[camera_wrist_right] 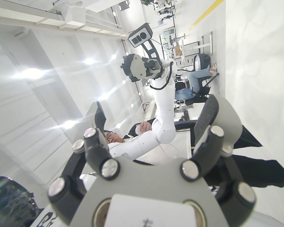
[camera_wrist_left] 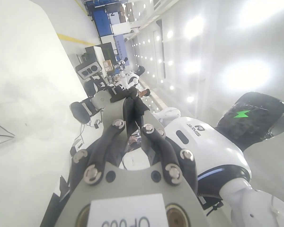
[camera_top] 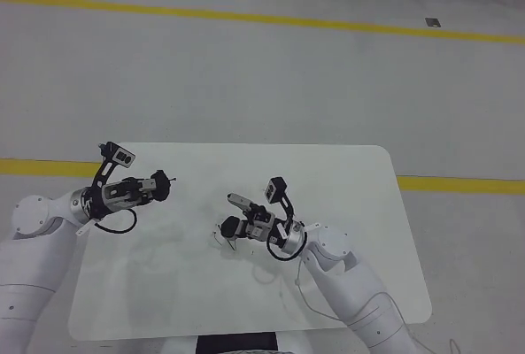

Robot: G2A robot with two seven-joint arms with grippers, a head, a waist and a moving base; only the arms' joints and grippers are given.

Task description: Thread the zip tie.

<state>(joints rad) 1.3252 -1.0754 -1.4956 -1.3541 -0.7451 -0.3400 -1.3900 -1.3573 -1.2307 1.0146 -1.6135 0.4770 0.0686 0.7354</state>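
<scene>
Left hand (camera_wrist_left: 132, 103) was noted pressed together, nothing discernible between its pads, and held above the counter (camera_top: 351, 203). Right hand (camera_wrist_right: 153, 106) was noted spread wide and empty, low over the counter's middle. Thin dark strands, taken to be the zip tie (camera_wrist_left: 10, 134), were noted lying on the counter just beside the right hand, gripped by neither. Whether its tail was passed through its head could not be told. Progress was therefore judged unconfirmed.
</scene>
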